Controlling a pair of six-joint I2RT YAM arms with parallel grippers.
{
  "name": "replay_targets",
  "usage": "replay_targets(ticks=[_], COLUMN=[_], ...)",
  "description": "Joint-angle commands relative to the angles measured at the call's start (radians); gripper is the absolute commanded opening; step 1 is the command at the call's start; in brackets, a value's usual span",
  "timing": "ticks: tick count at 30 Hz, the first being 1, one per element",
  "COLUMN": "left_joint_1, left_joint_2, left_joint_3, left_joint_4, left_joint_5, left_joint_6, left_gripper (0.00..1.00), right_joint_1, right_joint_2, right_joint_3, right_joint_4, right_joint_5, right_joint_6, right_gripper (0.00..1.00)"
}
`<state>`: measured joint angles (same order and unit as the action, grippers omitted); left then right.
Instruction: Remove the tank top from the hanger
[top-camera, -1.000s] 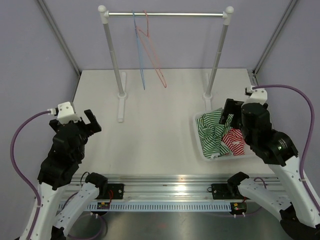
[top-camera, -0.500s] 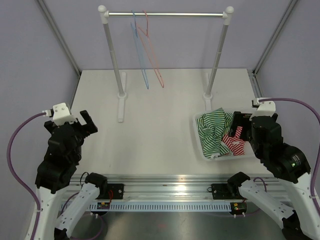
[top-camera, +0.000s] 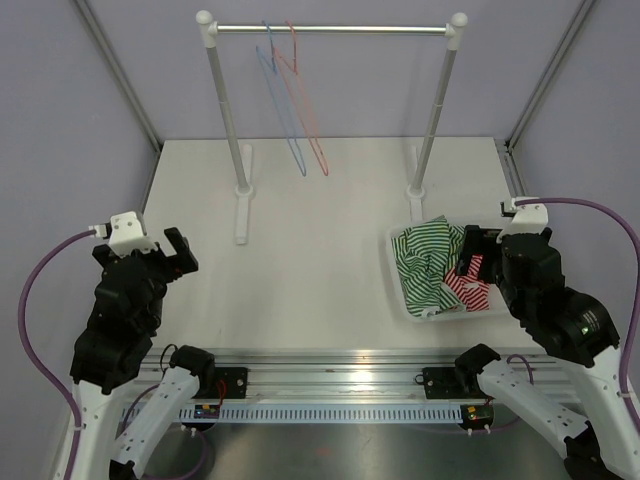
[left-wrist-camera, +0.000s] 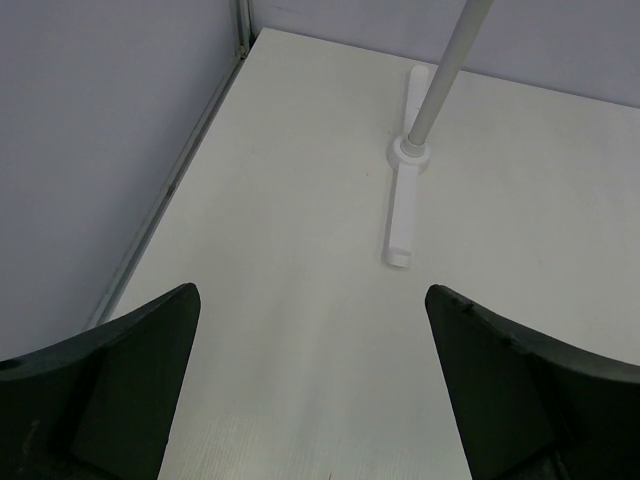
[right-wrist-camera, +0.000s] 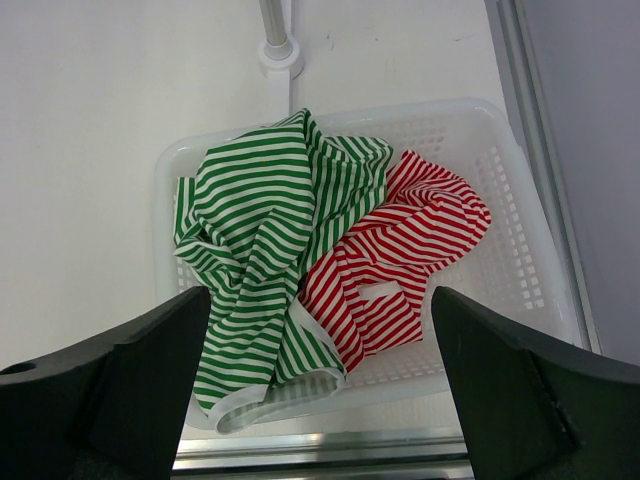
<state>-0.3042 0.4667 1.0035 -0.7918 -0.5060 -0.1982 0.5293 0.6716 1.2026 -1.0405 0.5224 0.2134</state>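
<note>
While the left pincer (left-wrist-camera: 310, 300) and right pincer (right-wrist-camera: 320, 298) stay spread empty, the blue hanger (top-camera: 280, 110) has swung rightward.

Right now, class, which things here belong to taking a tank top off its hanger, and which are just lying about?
Belongs: blue hanger, red hanger, both bare; green striped top, red striped top, both in the basket.
Also belongs: basket, clothes rail, table.
Lying about: nothing.
</note>
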Motion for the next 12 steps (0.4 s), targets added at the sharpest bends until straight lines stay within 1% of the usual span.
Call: replay_targets(ticks=[1, 12], left_joint_1=[0.005, 0.004], left_joint_2=[0.010, 0.010], left_joint_3=[0.004, 0.003], left_joint_4=[0.039, 0.057], left_joint_5=[0.030, 0.054], left_joint_6=[0.017, 0.022], left_gripper=[0.99, 0.99], right_joint_1=[-0.003, -0.005], right_joint_2=[-0.009, -0.009], right_joint_3=[-0.011, -0.031], right_joint_4=[0.045, 0.068], right_joint_5=[-0.025, -0.027], right_joint_6=[-0.003, 0.018], right_gripper=[1.00, 1.00])
